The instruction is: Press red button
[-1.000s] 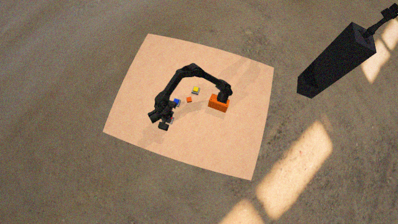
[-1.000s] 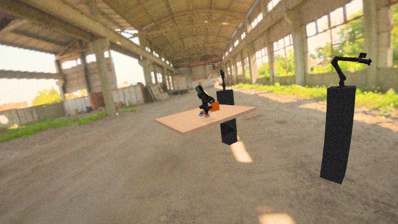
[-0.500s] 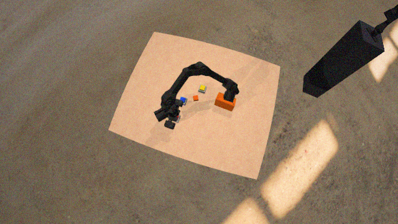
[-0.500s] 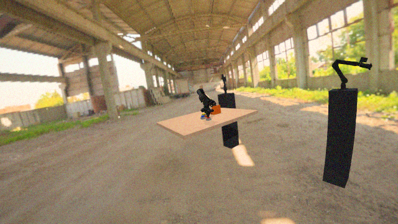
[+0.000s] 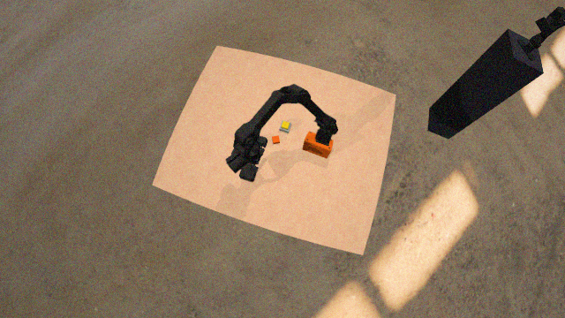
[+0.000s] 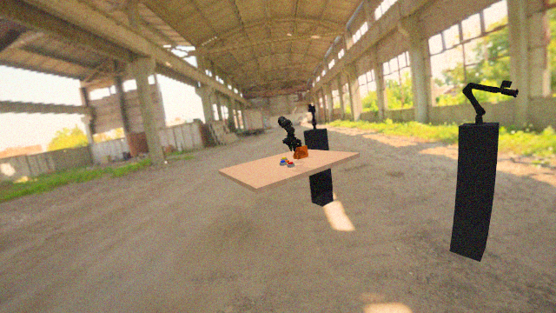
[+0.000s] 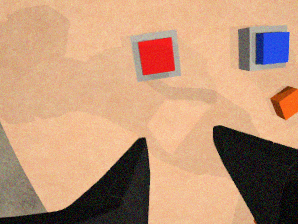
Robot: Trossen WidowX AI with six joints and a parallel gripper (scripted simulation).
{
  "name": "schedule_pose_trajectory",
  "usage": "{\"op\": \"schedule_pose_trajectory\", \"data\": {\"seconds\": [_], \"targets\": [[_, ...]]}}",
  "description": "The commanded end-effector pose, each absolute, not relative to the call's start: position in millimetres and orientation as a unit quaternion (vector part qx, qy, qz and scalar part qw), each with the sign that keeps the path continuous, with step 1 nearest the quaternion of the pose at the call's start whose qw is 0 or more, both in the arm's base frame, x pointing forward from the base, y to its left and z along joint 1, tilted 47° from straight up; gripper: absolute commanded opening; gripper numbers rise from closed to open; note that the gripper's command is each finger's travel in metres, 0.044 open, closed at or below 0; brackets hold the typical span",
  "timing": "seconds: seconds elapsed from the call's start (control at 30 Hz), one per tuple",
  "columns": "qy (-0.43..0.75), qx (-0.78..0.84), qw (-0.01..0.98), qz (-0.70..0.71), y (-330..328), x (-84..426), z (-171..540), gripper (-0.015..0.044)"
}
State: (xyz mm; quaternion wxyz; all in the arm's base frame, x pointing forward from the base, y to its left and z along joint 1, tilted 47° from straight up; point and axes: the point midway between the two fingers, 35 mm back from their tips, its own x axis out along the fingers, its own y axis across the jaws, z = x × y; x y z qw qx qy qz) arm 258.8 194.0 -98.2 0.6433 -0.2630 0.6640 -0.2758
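The red button (image 7: 156, 56) (image 6: 290, 163) sits on a square grey base at the upper middle of the wrist view. Its cap stands raised in the exterior view. In the top view the arm hides it. My gripper (image 7: 180, 139) is open and empty, above the table. In the wrist view its two black fingertips stand apart below the red button, with bare table between them. They do not cover the button.
A blue button (image 7: 273, 48) (image 6: 282, 161) is right of the red one in the wrist view. A small orange block (image 7: 286, 104) (image 5: 275, 140) lies below it. A yellow button (image 5: 285, 125) stands beyond the block. The arm rises from an orange base (image 5: 313, 148) on the table (image 5: 309, 212).
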Motion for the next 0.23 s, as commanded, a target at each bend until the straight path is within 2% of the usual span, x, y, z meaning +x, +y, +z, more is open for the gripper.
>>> {"op": "schedule_pose_trajectory", "data": {"seconds": [0.0,0.13,0.2], "targets": [[0.667,-0.262,0.636,-0.285,192.6,249.6,-92.9,0.0283],[0.667,-0.262,0.636,-0.285,192.6,249.6,-92.9,0.0387],[0.667,-0.262,0.636,-0.285,192.6,249.6,-92.9,0.04]]}}
